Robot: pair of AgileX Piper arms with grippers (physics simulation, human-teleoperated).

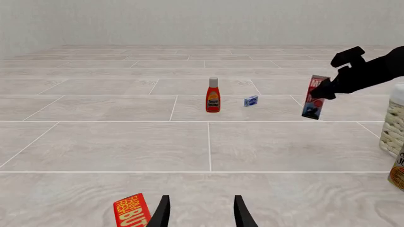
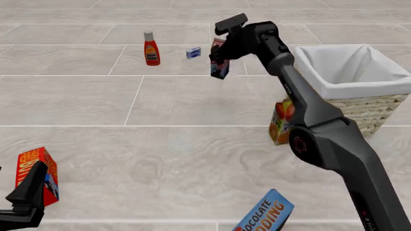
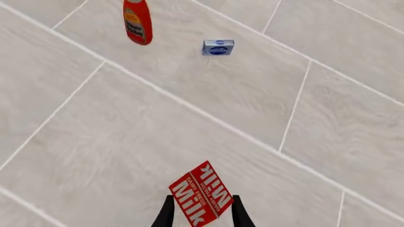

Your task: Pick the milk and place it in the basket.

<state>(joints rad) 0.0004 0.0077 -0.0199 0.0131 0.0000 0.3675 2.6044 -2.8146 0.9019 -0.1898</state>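
The milk [image 2: 220, 70] is a small red and dark blue carton. My right gripper [image 2: 217, 57] is shut on its upper part and holds it tilted, far out and to the left of the basket [image 2: 359, 98]. The right wrist view shows the milk's red top [image 3: 202, 198] between the fingers of the right gripper [image 3: 202, 216]. The left wrist view shows the milk [image 1: 314, 104] hanging from the right gripper [image 1: 325, 89], with the basket's edge [image 1: 394, 125] beside it. My left gripper [image 1: 202, 215] is open and empty, low at the near left [image 2: 32, 185].
An orange juice carton [image 2: 280, 122] stands against the basket's near-left side. A ketchup bottle [image 2: 151, 48] and a small blue box [image 2: 193, 53] stand far back. A red butter box [image 2: 38, 173] lies by the left gripper. A blue chocolate pudding box [image 2: 266, 214] lies at the near edge.
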